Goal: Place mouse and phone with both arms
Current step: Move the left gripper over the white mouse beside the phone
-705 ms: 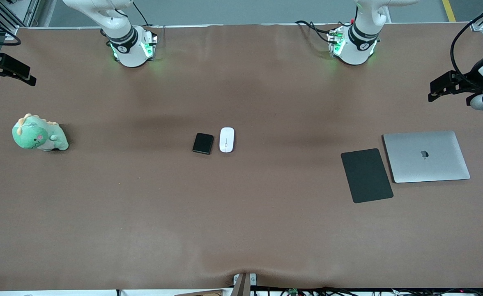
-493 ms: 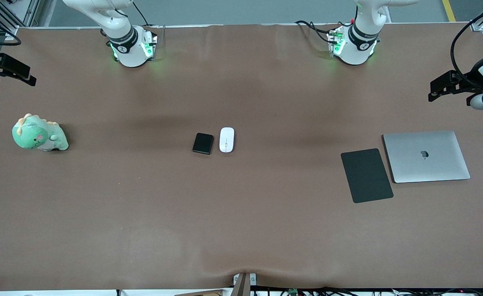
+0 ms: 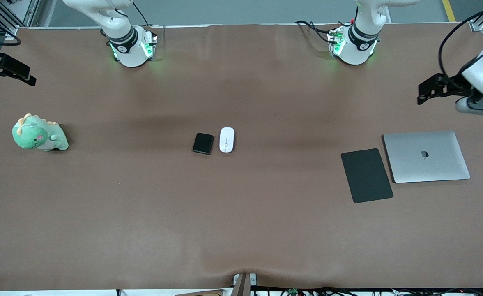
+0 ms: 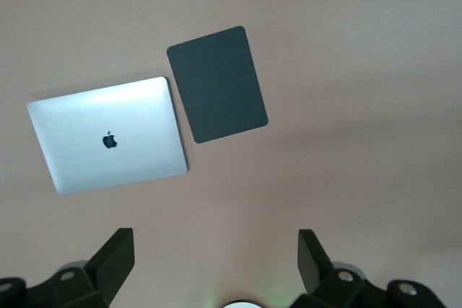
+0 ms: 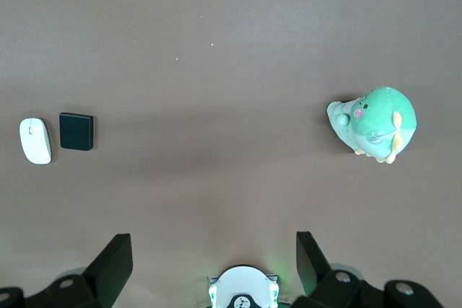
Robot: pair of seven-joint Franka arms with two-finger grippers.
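Brown mat over the whole table (image 3: 241, 213), both bases lit green along the top of the front view. I've got the mouse (image 3: 226, 139) and the phone (image 3: 203, 143) lying flat mid-table, just beside each other, not touching as far as I can tell; the phone sits toward the right arm's end. Nothing picked yet.

Left gripper (image 4: 216, 254) is up in the air over the left arm's end of the table, fingers wide apart, empty; its wrist view looks down on the closed laptop (image 4: 110, 134) and black mouse pad (image 4: 217, 84), side by side. Right gripper (image 5: 209, 254) hangs over the right arm's end, fingers spread too, holding nothing, with a green plush dinosaur (image 5: 374, 123) below it.

My read on handling: the mouse looks light, rigid, glossy and curved, so probably slippery. I'd pinch its long sides at mid-length. The phone looks matte, stiff and thick-edged, so an easier grip across its two long edges. Both are low, so fingers must come right down to the mat.
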